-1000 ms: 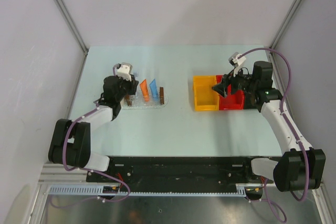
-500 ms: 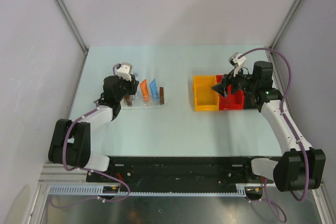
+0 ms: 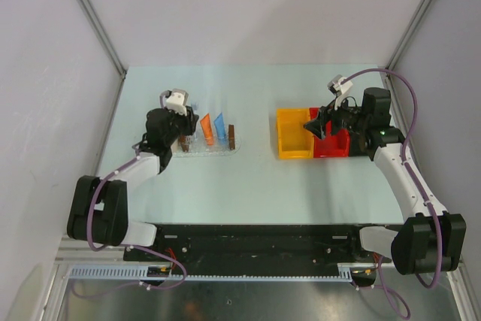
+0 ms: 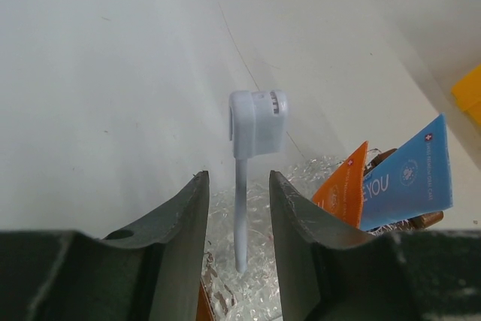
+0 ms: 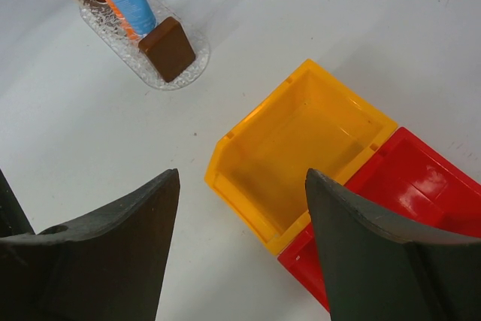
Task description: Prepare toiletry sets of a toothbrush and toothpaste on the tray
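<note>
One tray (image 3: 211,150) lies on the table (image 3: 225,193), a clear plastic piece with two dark brown blocks, one at each short end (image 3: 232,137) (image 3: 183,143). Three toiletry items stand in it. The single toothbrush (image 4: 241,201) stands upright at the tray's left end, its capped head up and its foot down on the clear plastic. Two toothpaste tubes lean in the middle of the tray, side by side: one orange tube (image 3: 205,130) nearer the toothbrush, and one blue tube (image 3: 219,127) nearer the right-hand block.

The left gripper (image 4: 239,174) hangs over the tray's left end with its two fingers on either side of the toothbrush stem. The fingers are a narrow way apart, a gap shows on each side of the stem, and they grip nothing.

Well to the right of the tray sit three bins, touching: one yellow bin (image 3: 293,137) on the side toward the tray, one red bin (image 3: 334,145) beyond it, and one black bin last, partly hidden under the right arm. The right gripper (image 5: 242,174) hovers above the yellow bin with its two fingers spread wide and nothing between them.
</note>
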### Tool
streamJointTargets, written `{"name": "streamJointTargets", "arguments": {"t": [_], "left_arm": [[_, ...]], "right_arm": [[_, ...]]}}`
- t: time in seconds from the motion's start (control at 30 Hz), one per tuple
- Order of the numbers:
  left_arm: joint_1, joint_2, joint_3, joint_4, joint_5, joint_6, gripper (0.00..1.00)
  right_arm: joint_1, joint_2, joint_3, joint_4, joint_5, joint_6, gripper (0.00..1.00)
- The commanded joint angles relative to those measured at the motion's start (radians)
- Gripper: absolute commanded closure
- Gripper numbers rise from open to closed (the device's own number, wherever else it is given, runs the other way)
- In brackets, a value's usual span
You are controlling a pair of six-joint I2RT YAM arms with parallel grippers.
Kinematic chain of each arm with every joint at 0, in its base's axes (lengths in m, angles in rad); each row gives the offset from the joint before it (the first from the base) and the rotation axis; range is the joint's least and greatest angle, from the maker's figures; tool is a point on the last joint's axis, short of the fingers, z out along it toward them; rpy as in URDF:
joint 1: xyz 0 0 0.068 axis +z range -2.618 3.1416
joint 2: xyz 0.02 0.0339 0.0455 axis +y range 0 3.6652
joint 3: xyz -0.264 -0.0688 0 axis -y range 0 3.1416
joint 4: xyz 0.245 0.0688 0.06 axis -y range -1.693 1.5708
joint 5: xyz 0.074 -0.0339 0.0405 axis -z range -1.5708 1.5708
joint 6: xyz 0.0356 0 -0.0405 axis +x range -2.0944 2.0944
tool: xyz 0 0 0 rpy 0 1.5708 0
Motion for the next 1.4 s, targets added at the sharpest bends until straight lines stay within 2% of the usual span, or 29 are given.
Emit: {"name": "streamJointTargets", "arguments": {"t": [0.0,0.5,0.97,1.37], "left_arm": [[-0.005,-0.047,0.018,0.002,0.006,0.025,0.58],[-0.005,-0.168,-0.050,-0.067,0.046,0.051,0.57],[-0.004,-0.331,-0.085,-0.195,0.061,0.102,0.56],[0.004,-0.477,-0.011,-0.381,0.050,0.143,0.56]], "right_arm": [[-0.007,-0.023,0.003,0.022,-0.018,0.007,0.27],[-0.008,-0.024,0.002,0.022,-0.019,0.007,0.27],[-0.011,-0.038,0.002,0.022,-0.016,0.010,0.27],[-0.034,-0.061,0.002,0.036,0.018,0.038,0.27]]}}
